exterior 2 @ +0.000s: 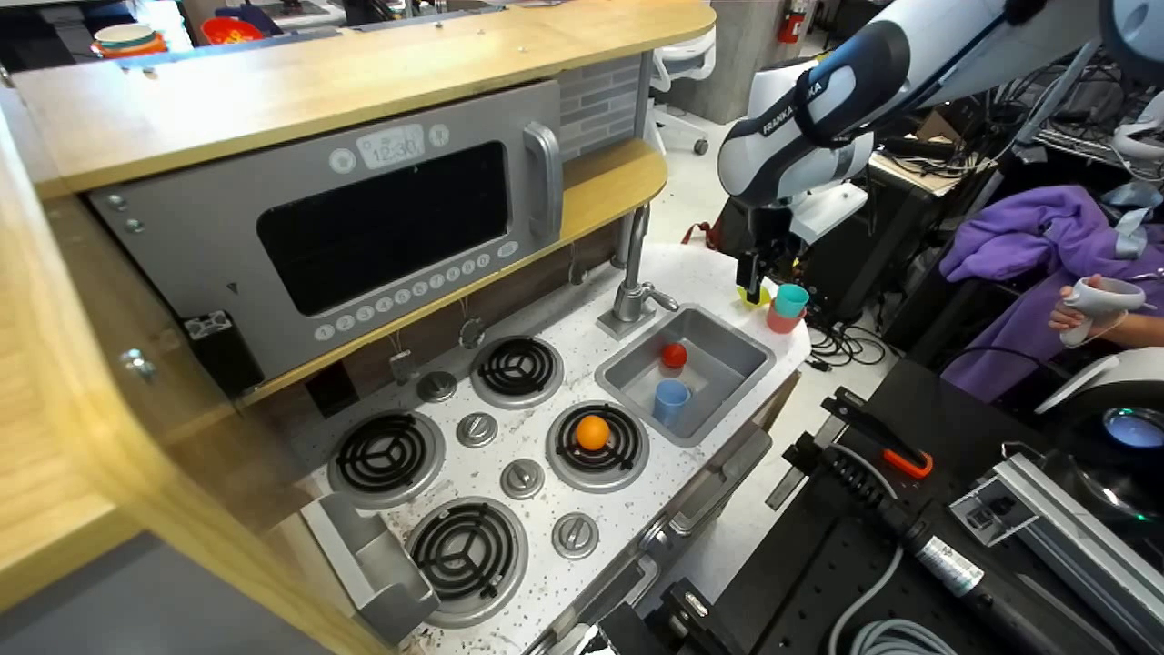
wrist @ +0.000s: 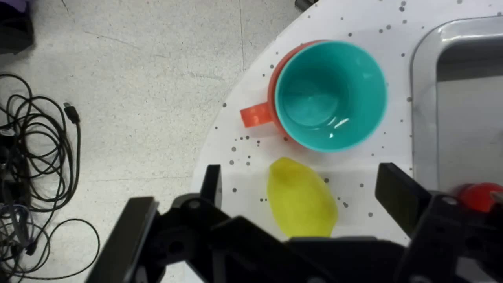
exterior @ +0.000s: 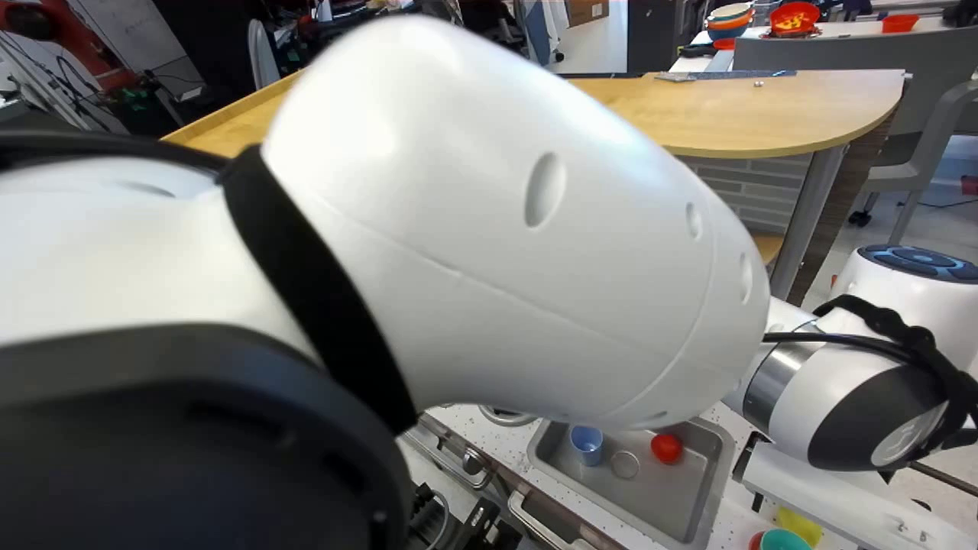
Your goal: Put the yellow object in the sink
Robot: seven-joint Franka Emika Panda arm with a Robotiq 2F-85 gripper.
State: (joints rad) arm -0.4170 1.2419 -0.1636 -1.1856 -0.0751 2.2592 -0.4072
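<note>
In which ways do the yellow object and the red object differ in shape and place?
The yellow object is elongated and narrows toward one end, whereas the red object looks rounder. The yellow object lies on the speckled counter; the red object sits inside the sink. What they share: neither is held by the gripper, whose jaws stand open.

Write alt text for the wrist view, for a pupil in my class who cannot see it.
A lemon-shaped yellow object lies on a speckled white counter, framed by an open black pincer. Above it in the picture, a teal cup nests in a red cup; at right, a red object, partly hidden, sits in a grey sink.
</note>
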